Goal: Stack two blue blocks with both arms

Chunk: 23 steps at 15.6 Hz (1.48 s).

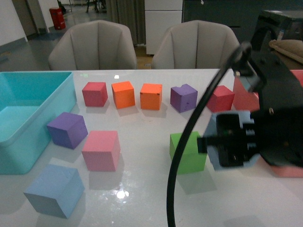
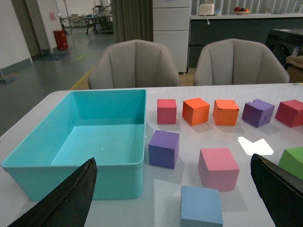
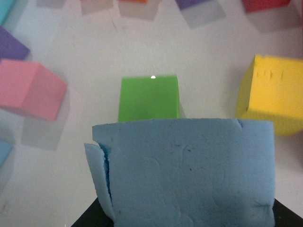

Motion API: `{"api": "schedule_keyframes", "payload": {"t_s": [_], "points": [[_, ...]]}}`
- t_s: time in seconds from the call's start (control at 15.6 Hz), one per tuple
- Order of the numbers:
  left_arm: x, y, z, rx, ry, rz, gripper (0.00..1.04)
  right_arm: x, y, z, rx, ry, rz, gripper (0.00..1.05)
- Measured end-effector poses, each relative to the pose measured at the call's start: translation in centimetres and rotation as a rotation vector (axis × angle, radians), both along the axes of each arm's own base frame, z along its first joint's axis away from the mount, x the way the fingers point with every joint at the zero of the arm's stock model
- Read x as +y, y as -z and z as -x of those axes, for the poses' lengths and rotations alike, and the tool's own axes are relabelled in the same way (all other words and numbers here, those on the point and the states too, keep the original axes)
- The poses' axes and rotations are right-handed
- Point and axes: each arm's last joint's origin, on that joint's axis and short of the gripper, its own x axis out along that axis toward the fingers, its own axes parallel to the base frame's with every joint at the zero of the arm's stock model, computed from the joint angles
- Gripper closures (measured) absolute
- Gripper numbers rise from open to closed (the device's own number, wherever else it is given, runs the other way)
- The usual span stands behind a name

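Note:
One pale blue block (image 1: 54, 189) rests on the white table at the front left. In the left wrist view that blue block (image 2: 201, 206) lies below and ahead of my open left gripper (image 2: 173, 179), inside the wide gap between the black fingers (image 2: 71, 198), which touch nothing. At the right of the front view my right gripper (image 1: 227, 142) is shut on the other blue block (image 1: 212, 126), held above the table beside the green cube. In the right wrist view this held blue block (image 3: 189, 170) fills the lower half, with a tear along one edge.
A turquoise bin (image 1: 19, 156) stands at the left. A green cube (image 1: 189, 151), pink cube (image 1: 101, 150) and purple cube (image 1: 67, 129) sit mid-table, with a row of red, orange and purple cubes behind. A yellow cube (image 3: 272, 94) lies near the green cube (image 3: 149, 99).

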Motion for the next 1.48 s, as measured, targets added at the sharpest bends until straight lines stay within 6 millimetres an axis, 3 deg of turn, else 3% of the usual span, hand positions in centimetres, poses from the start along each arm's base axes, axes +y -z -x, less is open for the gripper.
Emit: {"api": "schedule_keyframes", "payload": {"t_s": [0.13, 0.26, 0.51, 0.58, 0.83, 1.09, 1.48], "points": [[0.0, 0.0, 0.0, 0.000, 0.000, 0.000, 0.07, 1.1, -1.7, -2.5, -0.028, -0.005, 0.005, 0.60], [0.0, 0.0, 0.0, 0.000, 0.000, 0.000, 0.07, 2.3, -1.7, -5.1, -0.014, -0.007, 0.012, 0.60], [0.0, 0.0, 0.0, 0.000, 0.000, 0.000, 0.07, 4.0, -1.2, -7.6, 0.014, -0.019, 0.027, 0.60], [0.0, 0.0, 0.0, 0.000, 0.000, 0.000, 0.07, 7.3, -0.2, -11.3, 0.040, -0.052, 0.046, 0.61], [0.0, 0.0, 0.0, 0.000, 0.000, 0.000, 0.07, 11.2, 1.9, -15.5, 0.087, -0.089, 0.049, 0.61], [0.0, 0.0, 0.0, 0.000, 0.000, 0.000, 0.07, 12.9, 3.3, -18.0, 0.150, -0.074, 0.031, 0.61], [0.0, 0.0, 0.0, 0.000, 0.000, 0.000, 0.07, 14.8, 6.0, -18.5, 0.275, 0.013, 0.042, 0.61]]}}
